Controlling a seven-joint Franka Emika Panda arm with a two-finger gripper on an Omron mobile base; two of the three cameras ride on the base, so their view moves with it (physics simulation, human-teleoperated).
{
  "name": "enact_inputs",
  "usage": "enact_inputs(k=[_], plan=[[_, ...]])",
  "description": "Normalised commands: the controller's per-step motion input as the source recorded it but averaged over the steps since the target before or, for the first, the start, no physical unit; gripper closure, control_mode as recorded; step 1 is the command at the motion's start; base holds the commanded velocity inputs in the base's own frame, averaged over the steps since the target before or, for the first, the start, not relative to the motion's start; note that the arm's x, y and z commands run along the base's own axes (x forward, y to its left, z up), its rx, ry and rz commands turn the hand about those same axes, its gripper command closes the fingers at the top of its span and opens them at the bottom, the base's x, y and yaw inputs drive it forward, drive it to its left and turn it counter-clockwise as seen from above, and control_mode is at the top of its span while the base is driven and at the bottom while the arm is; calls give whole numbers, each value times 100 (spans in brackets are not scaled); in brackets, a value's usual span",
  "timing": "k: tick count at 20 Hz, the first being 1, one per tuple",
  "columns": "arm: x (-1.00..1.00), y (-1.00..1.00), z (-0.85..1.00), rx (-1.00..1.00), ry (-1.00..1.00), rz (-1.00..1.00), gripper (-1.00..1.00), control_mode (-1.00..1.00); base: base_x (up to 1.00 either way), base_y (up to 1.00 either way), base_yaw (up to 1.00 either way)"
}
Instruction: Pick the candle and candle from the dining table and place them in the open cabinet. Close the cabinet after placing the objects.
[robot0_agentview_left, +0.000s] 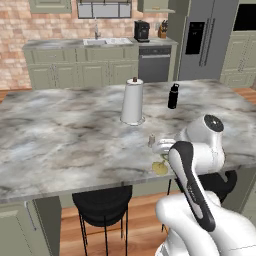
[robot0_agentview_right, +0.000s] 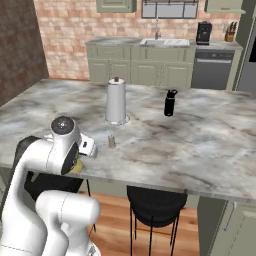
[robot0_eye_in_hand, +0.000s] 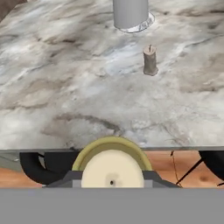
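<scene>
The gripper is closed on the short cream candle on a gold holder, while the stubby pale-grey candle stands farther ahead on the grey-veined marble dining table.

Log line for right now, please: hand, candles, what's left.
hand: shut on cream candle, at near edge of dining table | pale-grey candle: upright on table, untouched | cabinet placing and closing: not yet done

Two candles are showing — one cream candle on a gold holder, one stubby grey candle. One white paper towel holder and one black bottle are standing on the one marble dining table. Two black stools — one under the near edge, another beside it — are sitting below.
</scene>
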Motion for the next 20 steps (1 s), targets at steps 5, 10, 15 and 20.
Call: enact_inputs(k=[5, 10, 15, 20], plan=[[-62, -7, 96, 0, 0, 0, 100, -100, 0, 0, 0], [-54, 0, 80, 0, 2, 0, 100, -100, 0, 0, 0], [-42, 0, 26, -9, 0, 0, 100, -100, 0, 0, 0], [-11, 1, 19, -7, 1, 0, 100, -100, 0, 0, 0]])
